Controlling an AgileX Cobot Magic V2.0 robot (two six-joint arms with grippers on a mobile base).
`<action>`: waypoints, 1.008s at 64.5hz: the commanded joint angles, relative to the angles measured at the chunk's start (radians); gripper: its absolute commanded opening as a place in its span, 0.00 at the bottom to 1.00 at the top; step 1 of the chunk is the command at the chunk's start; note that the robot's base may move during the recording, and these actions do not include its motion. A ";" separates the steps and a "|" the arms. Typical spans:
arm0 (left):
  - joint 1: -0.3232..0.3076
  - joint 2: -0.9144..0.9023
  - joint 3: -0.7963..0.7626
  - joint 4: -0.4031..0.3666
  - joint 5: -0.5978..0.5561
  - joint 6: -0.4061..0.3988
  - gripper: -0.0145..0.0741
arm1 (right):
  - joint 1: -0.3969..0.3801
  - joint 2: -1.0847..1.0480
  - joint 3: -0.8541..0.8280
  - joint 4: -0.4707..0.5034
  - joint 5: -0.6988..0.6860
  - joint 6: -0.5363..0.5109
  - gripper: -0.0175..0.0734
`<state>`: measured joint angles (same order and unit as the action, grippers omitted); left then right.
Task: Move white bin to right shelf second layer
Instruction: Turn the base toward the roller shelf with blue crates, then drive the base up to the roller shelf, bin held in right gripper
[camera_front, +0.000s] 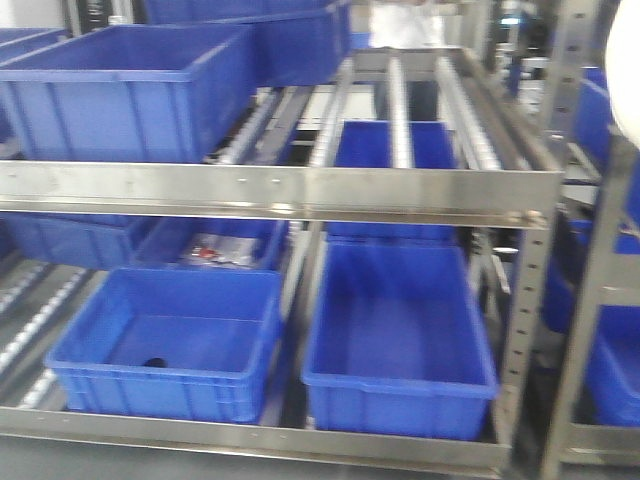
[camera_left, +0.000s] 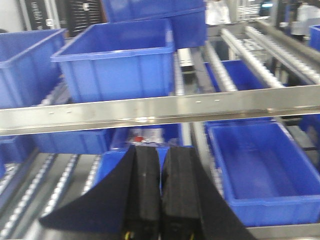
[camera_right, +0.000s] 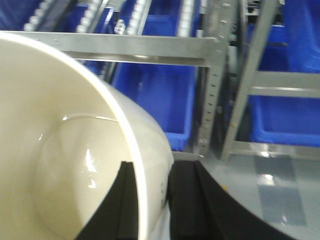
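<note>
Above grey floor (camera_right: 280, 190), before a steel rack (camera_front: 280, 190), right tool (camera_right: 153, 185) clamps the white bin (camera_right: 60, 125); left tool (camera_left: 160, 155) is pressed together.

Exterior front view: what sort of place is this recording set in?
Probably a warehouse or factory storage area: steel flow racks, sloping roller lanes, and many blue plastic crates on the levels.

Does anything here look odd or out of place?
Nothing looks spilled or broken. The white bin, pinched by its wall in the right hand, is the only non-blue container among blue crates. A small dark object sits alone in the lower-left crate.
</note>
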<state>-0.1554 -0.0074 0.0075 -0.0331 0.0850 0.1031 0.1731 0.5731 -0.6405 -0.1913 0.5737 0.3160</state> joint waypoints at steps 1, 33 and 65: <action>-0.001 -0.014 0.037 -0.002 -0.085 0.002 0.26 | -0.006 0.004 -0.032 -0.016 -0.097 0.001 0.27; -0.001 -0.014 0.037 -0.002 -0.085 0.002 0.26 | -0.006 -0.001 -0.032 -0.016 -0.097 0.001 0.27; -0.001 -0.014 0.037 -0.002 -0.085 0.002 0.26 | -0.006 0.002 -0.032 -0.016 -0.097 0.001 0.27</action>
<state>-0.1554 -0.0074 0.0075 -0.0331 0.0850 0.1031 0.1731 0.5712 -0.6405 -0.1913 0.5755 0.3160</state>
